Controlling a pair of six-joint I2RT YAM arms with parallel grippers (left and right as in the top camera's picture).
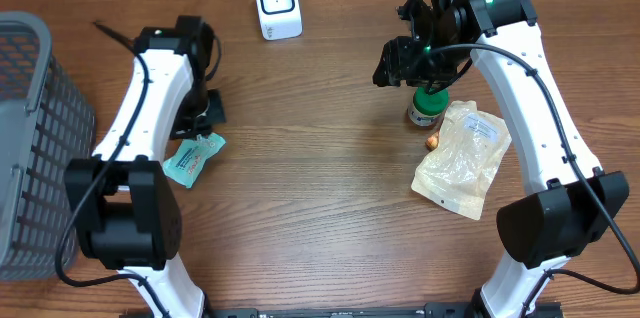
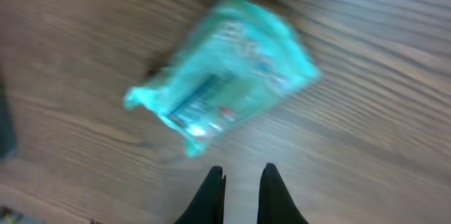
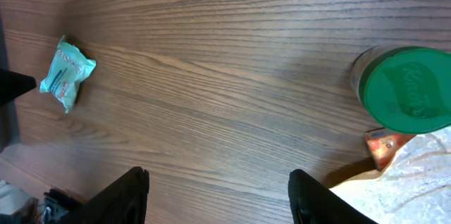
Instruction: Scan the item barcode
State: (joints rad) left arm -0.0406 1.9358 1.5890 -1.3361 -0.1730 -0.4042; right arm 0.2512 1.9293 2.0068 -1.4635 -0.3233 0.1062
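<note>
Overhead: scanner (image 1: 277,3); jar (image 1: 425,110) beside pouch (image 1: 462,158).

Overhead top-down, wrists low, both seeing packet (image 2: 218,76) (teal)

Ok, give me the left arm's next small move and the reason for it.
Probably open the left gripper and ease it down over the crinkly teal plastic packet. Its jaws are shut on nothing, and the packet lies loose on the wooden table just ahead of it, far from the white box-shaped scanner.
</note>
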